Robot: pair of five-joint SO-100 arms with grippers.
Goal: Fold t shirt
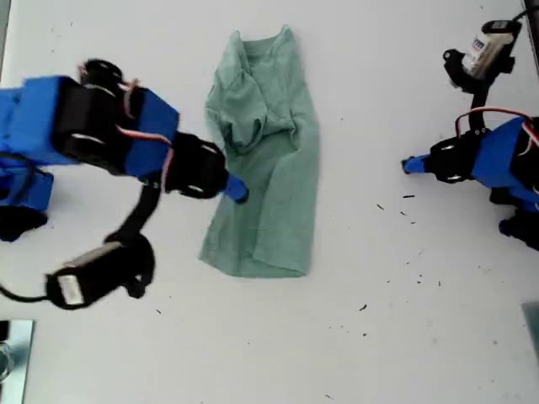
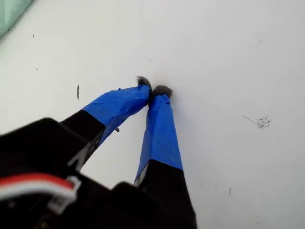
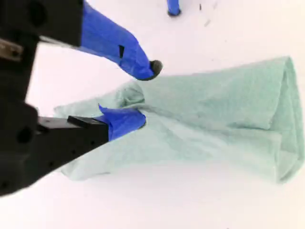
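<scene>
T shirt crumpled lengthwise on table; my second hand touching it.

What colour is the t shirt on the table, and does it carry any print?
The t shirt is plain pale sage green, no print visible; the exterior view shows it best.

T shirt mid-table, second claw at its exterior-view left edge, first claw well apart rightward.

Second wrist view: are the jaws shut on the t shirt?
No, my second gripper stands open over the t shirt, jaws apart.
</scene>
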